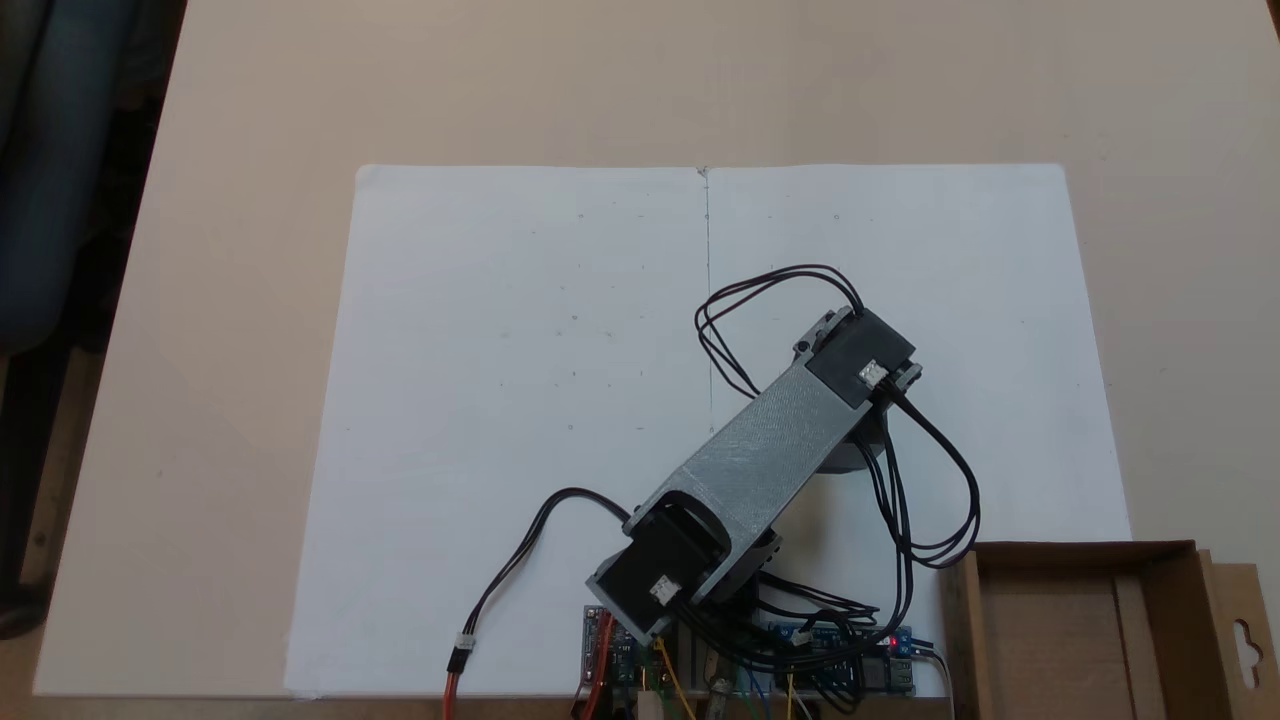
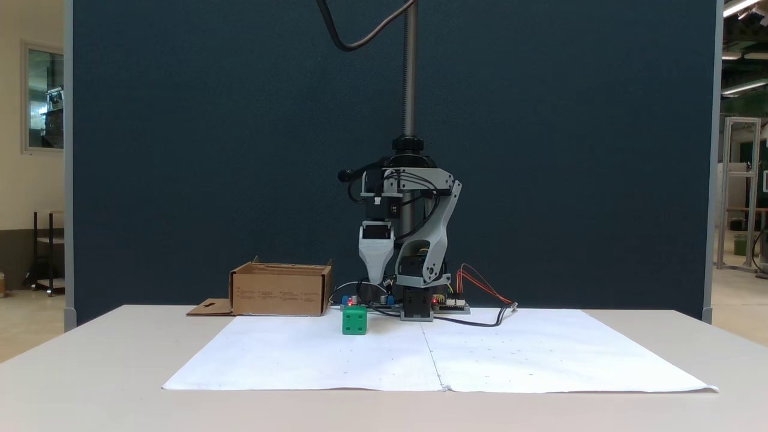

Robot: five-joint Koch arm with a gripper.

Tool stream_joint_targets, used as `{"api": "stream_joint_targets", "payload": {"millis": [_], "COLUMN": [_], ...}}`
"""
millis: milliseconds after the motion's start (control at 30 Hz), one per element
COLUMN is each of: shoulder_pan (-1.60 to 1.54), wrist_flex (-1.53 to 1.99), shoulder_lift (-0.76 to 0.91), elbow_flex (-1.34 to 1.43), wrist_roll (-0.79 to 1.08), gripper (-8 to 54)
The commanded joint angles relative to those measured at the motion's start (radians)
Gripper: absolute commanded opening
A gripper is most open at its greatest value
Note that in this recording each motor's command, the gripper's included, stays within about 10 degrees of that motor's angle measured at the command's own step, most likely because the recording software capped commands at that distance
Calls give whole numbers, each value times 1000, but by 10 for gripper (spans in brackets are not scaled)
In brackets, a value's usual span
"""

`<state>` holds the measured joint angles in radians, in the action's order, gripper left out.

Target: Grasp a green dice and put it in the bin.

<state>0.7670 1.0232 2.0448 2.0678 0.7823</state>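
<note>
The green dice [image 2: 354, 320] sits on the white paper [image 2: 300, 354] on the table [image 2: 90, 372], in front of the arm's base and a little to the left of it as the front-facing fixed view shows it. The jaws [image 2: 376, 273] hang above and just behind it, pointing down at a slight tilt, with clear air between their tip and the top of the cube. In that view they read as one grey wedge, so whether they are spread or pressed together cannot be told (from above, the arm [image 1: 770, 440] covers them and the dice too).

The move probably turns on this offset: the dice lies below the jaws, slightly left and toward the camera in the front-facing view, so a short reach forward and a descent should bring them over it. A cube has no long axis, so wrist turn matters little.

The bin [image 2: 281, 290] stands to the left in that view, beside the arm's base and well apart from the dice; nothing shows inside it from above [image 1: 1160, 560].
</note>
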Motion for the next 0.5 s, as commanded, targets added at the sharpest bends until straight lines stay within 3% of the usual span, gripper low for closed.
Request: {"api": "stream_joint_targets", "payload": {"millis": [0,467], "shoulder_pan": [15,46], "wrist_flex": [-71,-192], "shoulder_lift": [-6,-143], "elbow_flex": [-2,0], "wrist_roll": [-35,-35], "gripper": [459,460]}}
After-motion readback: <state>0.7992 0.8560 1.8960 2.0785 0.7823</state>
